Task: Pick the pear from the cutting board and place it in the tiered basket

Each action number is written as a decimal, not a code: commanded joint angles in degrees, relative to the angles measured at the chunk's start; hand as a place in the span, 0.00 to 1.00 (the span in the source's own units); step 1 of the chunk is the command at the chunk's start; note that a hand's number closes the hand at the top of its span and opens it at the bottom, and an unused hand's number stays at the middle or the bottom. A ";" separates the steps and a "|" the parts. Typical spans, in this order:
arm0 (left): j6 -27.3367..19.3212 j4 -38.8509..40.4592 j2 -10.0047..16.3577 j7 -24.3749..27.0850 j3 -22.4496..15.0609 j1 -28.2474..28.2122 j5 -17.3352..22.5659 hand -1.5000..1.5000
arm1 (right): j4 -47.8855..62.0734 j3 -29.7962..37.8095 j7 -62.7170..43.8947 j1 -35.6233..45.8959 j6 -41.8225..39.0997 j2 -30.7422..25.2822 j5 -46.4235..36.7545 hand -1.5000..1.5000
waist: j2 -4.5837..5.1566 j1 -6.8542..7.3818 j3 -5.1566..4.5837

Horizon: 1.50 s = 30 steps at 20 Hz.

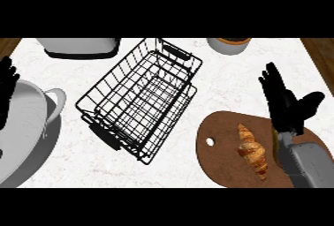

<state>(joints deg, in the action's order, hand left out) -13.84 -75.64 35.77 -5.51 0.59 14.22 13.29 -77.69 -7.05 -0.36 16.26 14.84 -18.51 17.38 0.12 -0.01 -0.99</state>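
Note:
A round brown cutting board [222, 167] lies at the lower right of the counter. On it lies a golden croissant [253, 152]; no pear shows anywhere. My right hand [288, 108] hovers over the board's right part, just right of the croissant, open with fingers straight and pointing away, holding nothing. The black wire tiered basket [140, 99] stands tilted across the middle of the counter, with nothing in it. My left hand [6, 86] shows at the left edge, fingers up and open, resting.
A large white pot [29, 128] with a side handle fills the lower left. A grey and white appliance [78, 46] sits at the back left. A small bowl [229, 44] stands at the back right. Wooden counter edges show at both top corners.

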 commanded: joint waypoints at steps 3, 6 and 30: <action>3.11 -2.05 -5.65 1.72 -2.50 -3.28 2.38 0.50 | -11.33 -6.99 5.26 -2.35 -1.57 -2.05 -7.95 1.00 | -0.67 -0.66 0.87; 6.39 -3.72 -7.77 0.36 -4.58 -4.02 5.11 0.50 | -17.74 -11.28 12.24 -1.11 -6.04 -5.58 -12.75 1.00 | -1.20 -1.37 0.82; 6.36 -13.20 -11.46 -2.13 -8.87 -10.90 4.35 0.50 | -35.58 -14.86 -39.39 -28.29 -10.03 -32.16 -54.81 0.00 | -0.43 -0.04 0.44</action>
<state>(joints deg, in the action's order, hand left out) -7.17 -87.44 24.64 -7.32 -7.36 3.86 18.36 -108.34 -17.91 -29.50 -10.56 15.06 -47.50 -35.41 -0.45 -1.06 -0.71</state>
